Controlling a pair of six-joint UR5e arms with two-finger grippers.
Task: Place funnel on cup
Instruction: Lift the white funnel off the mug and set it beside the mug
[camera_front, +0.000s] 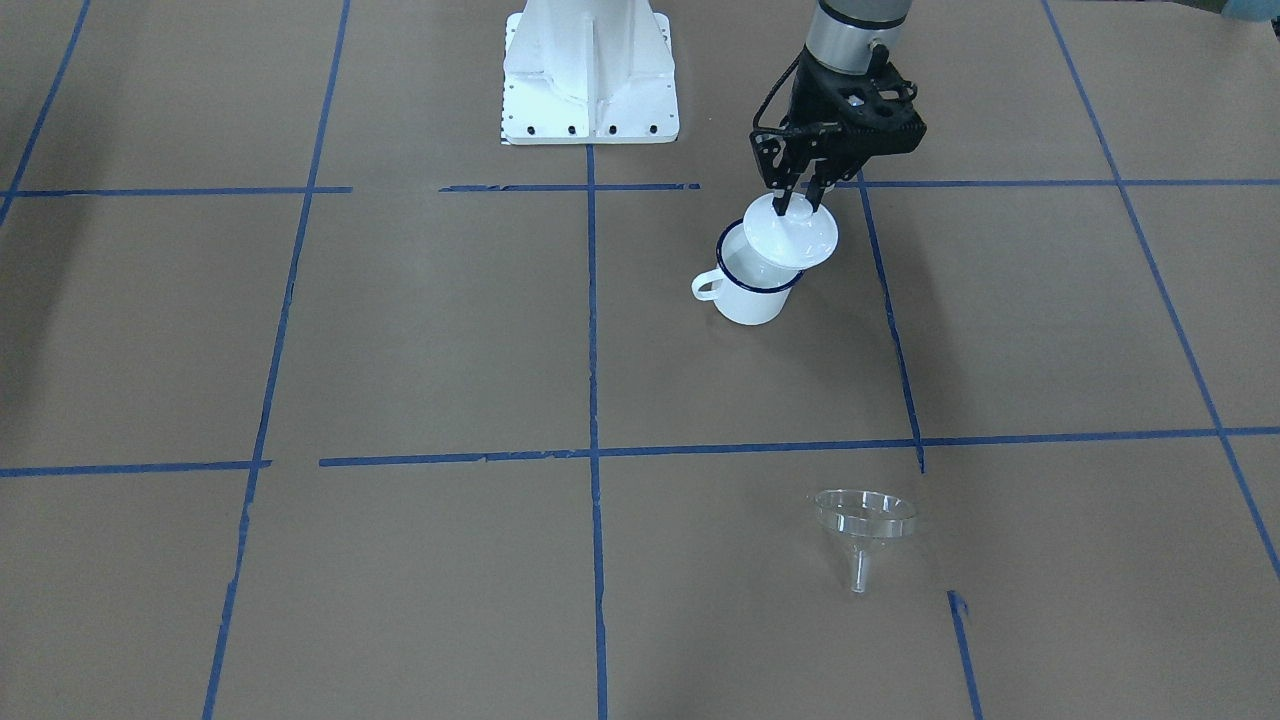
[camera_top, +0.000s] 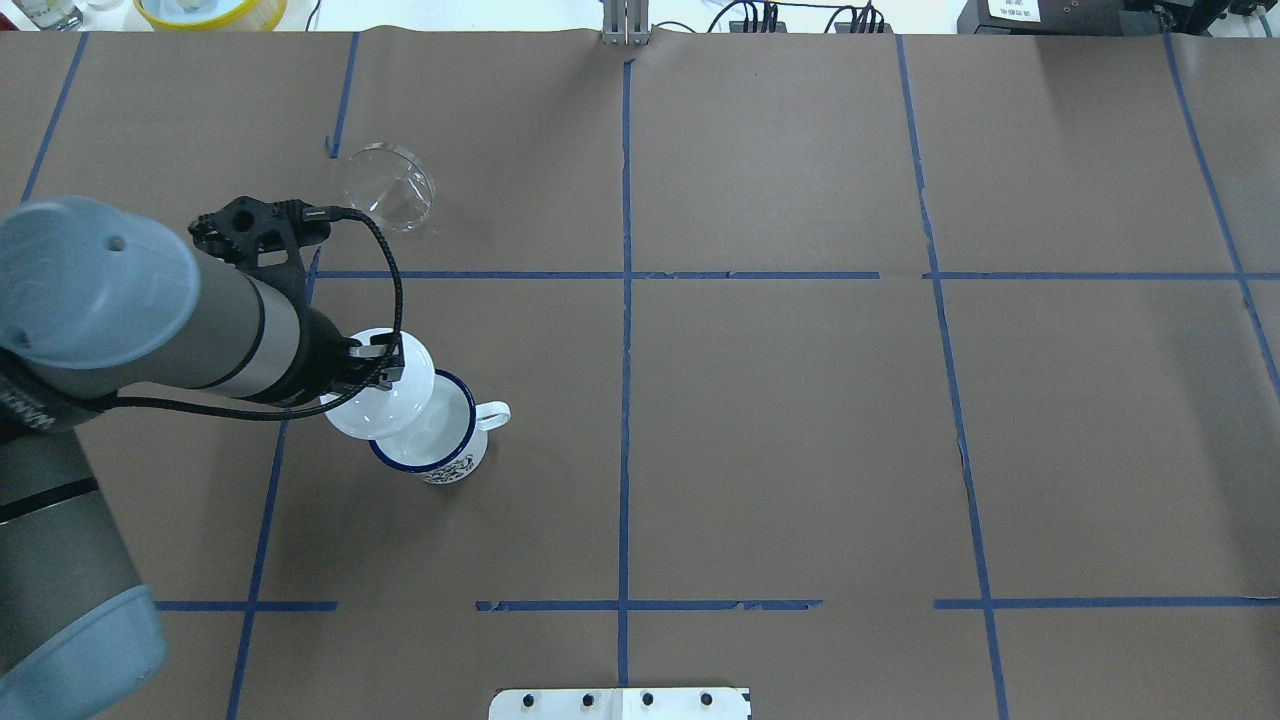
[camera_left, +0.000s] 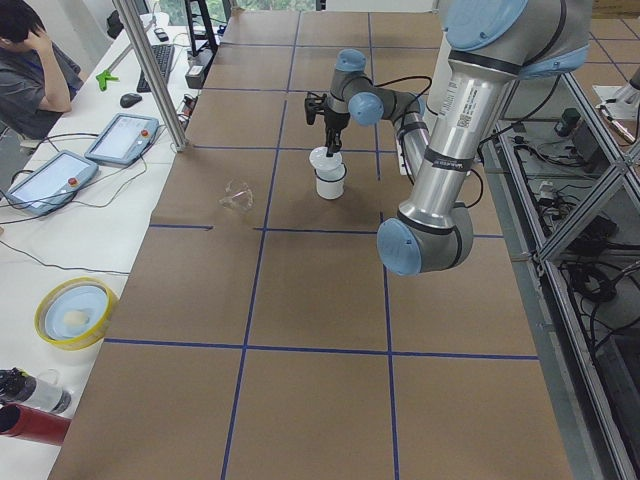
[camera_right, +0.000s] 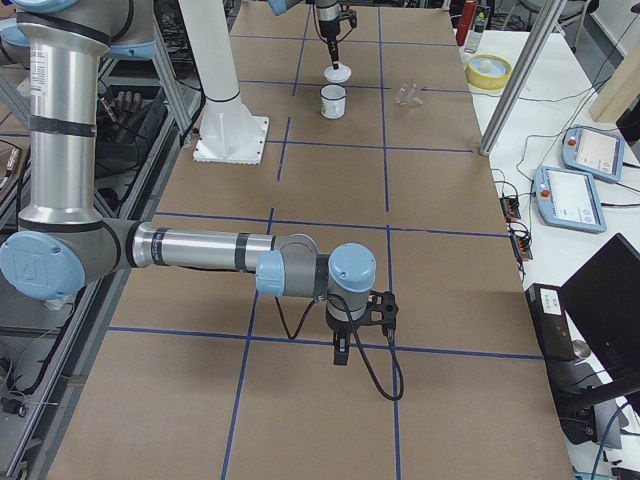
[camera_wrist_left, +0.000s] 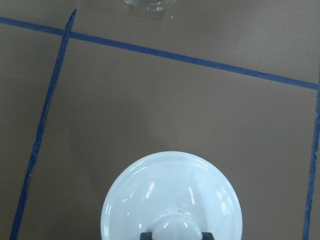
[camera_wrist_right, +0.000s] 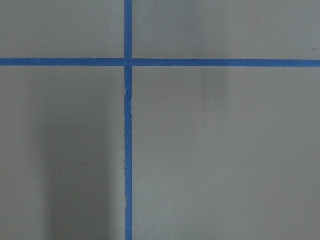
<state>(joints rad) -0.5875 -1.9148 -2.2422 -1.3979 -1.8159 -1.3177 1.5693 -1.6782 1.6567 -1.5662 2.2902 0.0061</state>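
Observation:
The cup (camera_front: 748, 292), a white enamel mug with a dark blue rim, stands upright on the brown paper, its handle toward the table's middle (camera_top: 445, 445). My left gripper (camera_front: 797, 204) is shut on the knob of a white domed lid (camera_front: 792, 236) and holds it tilted just above the cup's rim, shifted to the cup's outer side (camera_top: 383, 398). The lid fills the lower left wrist view (camera_wrist_left: 171, 192). The clear funnel (camera_front: 865, 522) lies on its side farther out on the table (camera_top: 387, 187), well apart from the cup. My right gripper (camera_right: 341, 356) hangs over bare paper far away; it is open.
The white robot base (camera_front: 590, 80) is behind the cup. Blue tape lines cross the paper. A yellow bowl (camera_left: 75, 312), tablets (camera_left: 122, 138) and a metal pole (camera_left: 150, 70) lie beyond the table's far edge, where a person sits (camera_left: 35, 60).

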